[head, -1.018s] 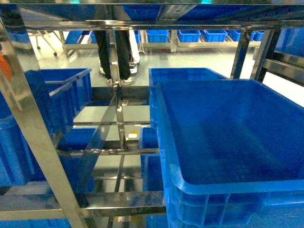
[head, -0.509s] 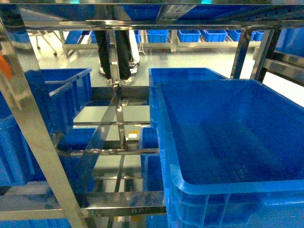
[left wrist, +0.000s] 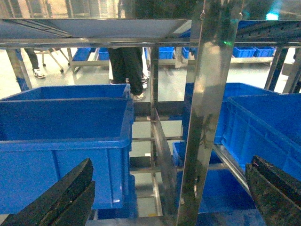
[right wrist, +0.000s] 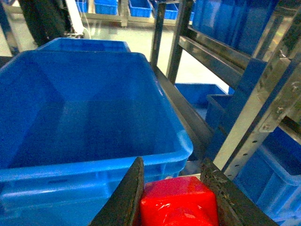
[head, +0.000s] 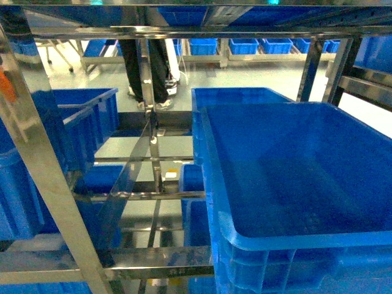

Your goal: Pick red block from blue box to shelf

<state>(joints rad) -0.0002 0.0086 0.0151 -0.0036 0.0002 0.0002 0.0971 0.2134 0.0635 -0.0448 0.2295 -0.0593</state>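
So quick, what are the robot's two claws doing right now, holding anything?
Left gripper: open, fingers wide apart, nothing between them.
Right gripper: shut on the red block, above the rim of a blue crate.

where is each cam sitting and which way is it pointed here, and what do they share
Head: rides on the robot, slanting down through the shelf onto an empty dark blue crate; no arm shows.
Left wrist: on the left arm, facing level into the shelf post and crates; the left tool frames the bottom, fingers wide apart.
Right wrist: on the right arm, looking down over its right tool, shut on the red block, toward a crate.
Shared: head and right wrist both show that large empty crate; all show shelf posts.
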